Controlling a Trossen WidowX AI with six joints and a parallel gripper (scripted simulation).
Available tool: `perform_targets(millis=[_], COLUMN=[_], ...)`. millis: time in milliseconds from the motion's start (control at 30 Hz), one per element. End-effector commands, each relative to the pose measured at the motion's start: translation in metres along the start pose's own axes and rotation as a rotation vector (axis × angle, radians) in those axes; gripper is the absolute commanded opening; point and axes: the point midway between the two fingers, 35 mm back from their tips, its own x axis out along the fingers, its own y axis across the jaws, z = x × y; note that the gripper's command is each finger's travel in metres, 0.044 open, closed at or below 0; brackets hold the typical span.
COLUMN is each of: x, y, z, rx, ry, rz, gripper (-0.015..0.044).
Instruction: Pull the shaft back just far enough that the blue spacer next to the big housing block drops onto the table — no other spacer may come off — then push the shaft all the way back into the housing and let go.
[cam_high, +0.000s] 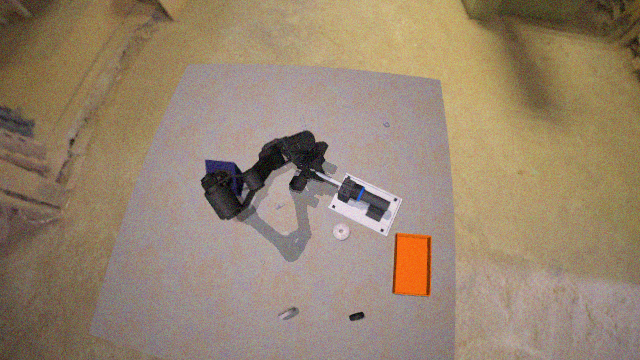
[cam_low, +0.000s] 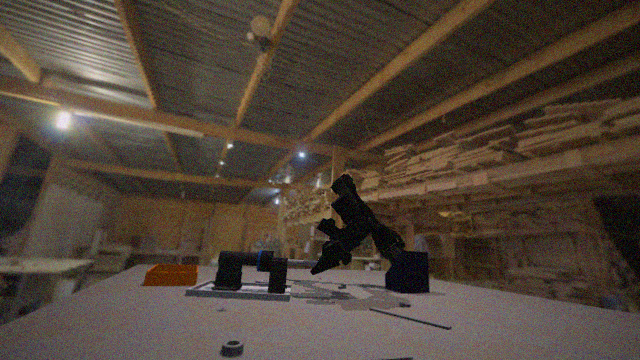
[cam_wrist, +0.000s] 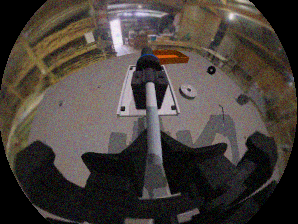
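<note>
My gripper is shut on the grey shaft, which runs straight into the nearer dark block of the housing. The blue spacer is up in line with the shaft, just beyond that block, with dark cylindrical parts beyond it. The farther dark block stands at the other end. Both blocks stand on a white base plate. The shaft's far end is hidden.
An orange tray stands beyond the base plate. A white ring lies beside the plate. A grey part and a black part lie farther off. A thin dark rod shows in the exterior view.
</note>
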Motion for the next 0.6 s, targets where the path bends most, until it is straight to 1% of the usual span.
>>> perform_targets(millis=[0, 567], x=[-0.0014, -0.0028], y=[-0.0003, -0.0003], z=[-0.0017, -0.0031], rx=[-0.002, -0.002], ry=[0.000, 0.000], rz=[0.000, 0.000], gripper=[0.0000, 0.0000])
